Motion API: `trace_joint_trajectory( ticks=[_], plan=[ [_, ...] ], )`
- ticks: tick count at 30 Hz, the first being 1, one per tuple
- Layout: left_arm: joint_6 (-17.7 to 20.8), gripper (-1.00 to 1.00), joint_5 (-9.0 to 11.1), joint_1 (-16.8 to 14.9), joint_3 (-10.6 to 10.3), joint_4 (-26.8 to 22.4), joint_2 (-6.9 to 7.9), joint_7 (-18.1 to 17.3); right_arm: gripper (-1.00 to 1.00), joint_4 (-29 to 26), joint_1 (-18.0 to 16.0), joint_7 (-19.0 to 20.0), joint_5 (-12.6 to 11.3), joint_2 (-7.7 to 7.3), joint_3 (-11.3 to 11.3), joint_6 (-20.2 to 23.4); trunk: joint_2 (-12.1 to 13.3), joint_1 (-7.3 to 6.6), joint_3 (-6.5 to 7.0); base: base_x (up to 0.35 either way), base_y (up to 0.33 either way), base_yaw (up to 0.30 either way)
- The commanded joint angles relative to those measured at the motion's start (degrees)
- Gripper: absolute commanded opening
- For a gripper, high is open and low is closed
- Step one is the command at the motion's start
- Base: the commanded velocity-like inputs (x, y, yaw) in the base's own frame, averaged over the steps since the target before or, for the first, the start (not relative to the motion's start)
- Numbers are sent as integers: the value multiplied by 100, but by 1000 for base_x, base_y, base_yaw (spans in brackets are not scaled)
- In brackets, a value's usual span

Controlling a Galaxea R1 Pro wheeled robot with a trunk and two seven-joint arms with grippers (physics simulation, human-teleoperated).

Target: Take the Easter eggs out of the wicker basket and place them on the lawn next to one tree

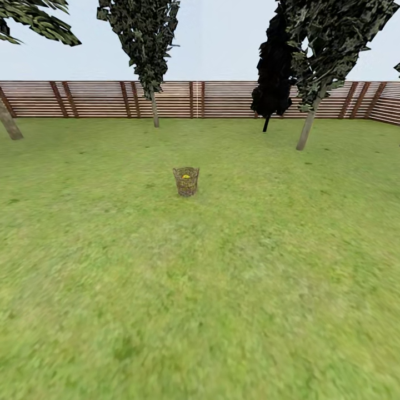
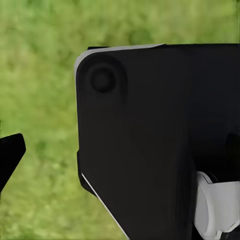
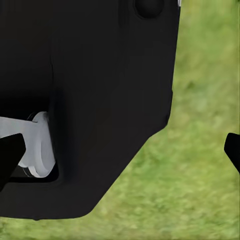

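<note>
From the head camera, a leaning trunk (image 1: 9,125) stands at the fence (image 1: 222,99) far left of the basket (image 1: 186,181). A thin-stemmed tree (image 1: 154,108) rises behind the basket. The basket sits on the lawn (image 1: 200,289), well ahead, with yellow of the eggs (image 1: 186,176) showing inside. Right of it stands a pale-trunked tree (image 1: 306,129). In each wrist camera a dark robot body blocks much of the grass; only fingertips (image 2: 11,152) of the left tool and fingertips (image 3: 233,147) of the right tool peek in, so I cannot tell their opening; neither is near the basket.

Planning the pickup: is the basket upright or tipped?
Upright: the wicker basket stands on the lawn, rim up, yellow showing inside.
</note>
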Motion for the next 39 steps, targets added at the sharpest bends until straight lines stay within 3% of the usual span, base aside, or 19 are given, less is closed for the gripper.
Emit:
trace_joint_trajectory(
  ticks=[1,39],
  plan=[
    [-18,100,-1,-4,-1,4,0,-11,100,-6,2,2,9,1,-1,-10,-4,3,-9,179,0,0],
    [-16,100,2,-4,6,4,3,-11,100,-6,1,2,9,10,4,-12,-4,3,-129,179,0,0]
  ],
)
